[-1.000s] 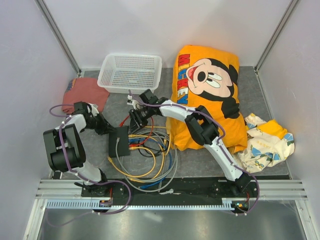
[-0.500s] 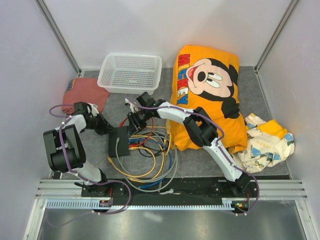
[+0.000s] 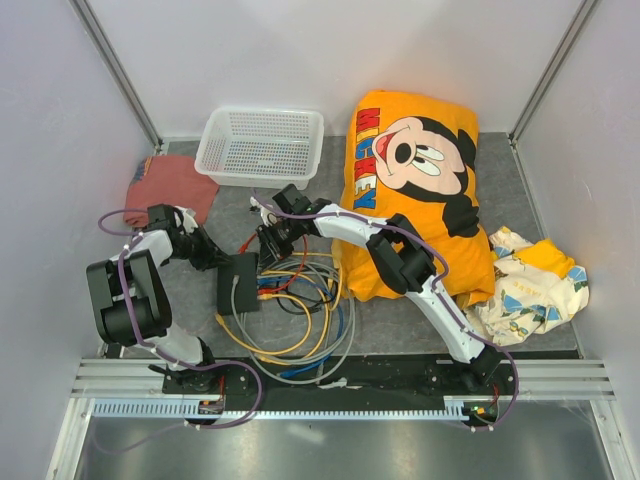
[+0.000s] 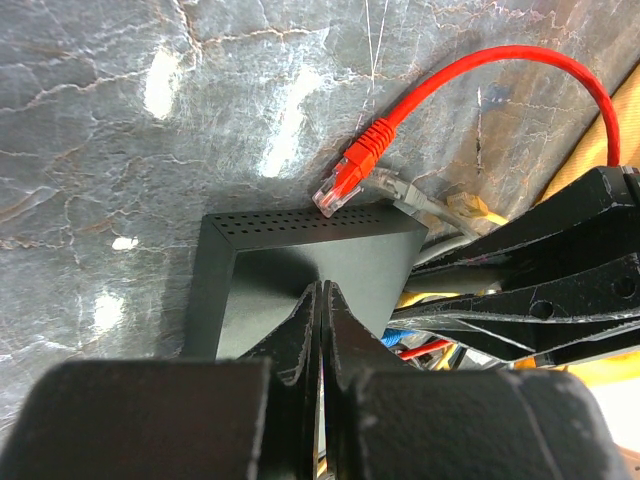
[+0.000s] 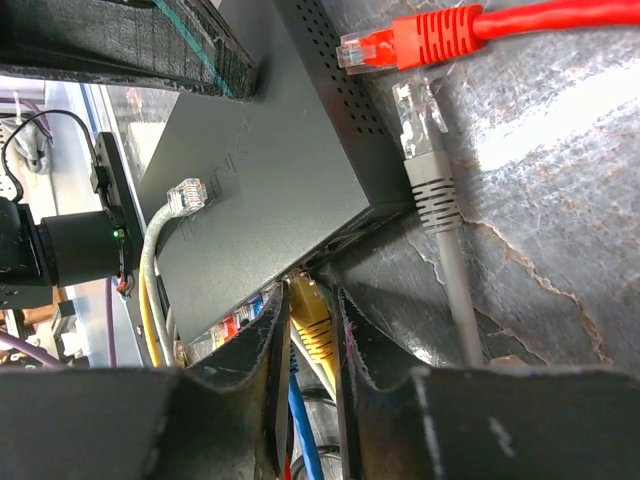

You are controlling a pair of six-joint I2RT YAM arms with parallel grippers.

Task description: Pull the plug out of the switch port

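Resting on the flat matte-black rectangular switch (image 3: 238, 283), which lies left of centre on the grey counter (image 3: 200, 330) in the top view, the left gripper (image 4: 320, 300) is fully closed, probably to steady the box. The right gripper (image 5: 313, 300) is closed around the yellow plastic plug (image 5: 313, 335), low in its wrist view, apparently for pulling.
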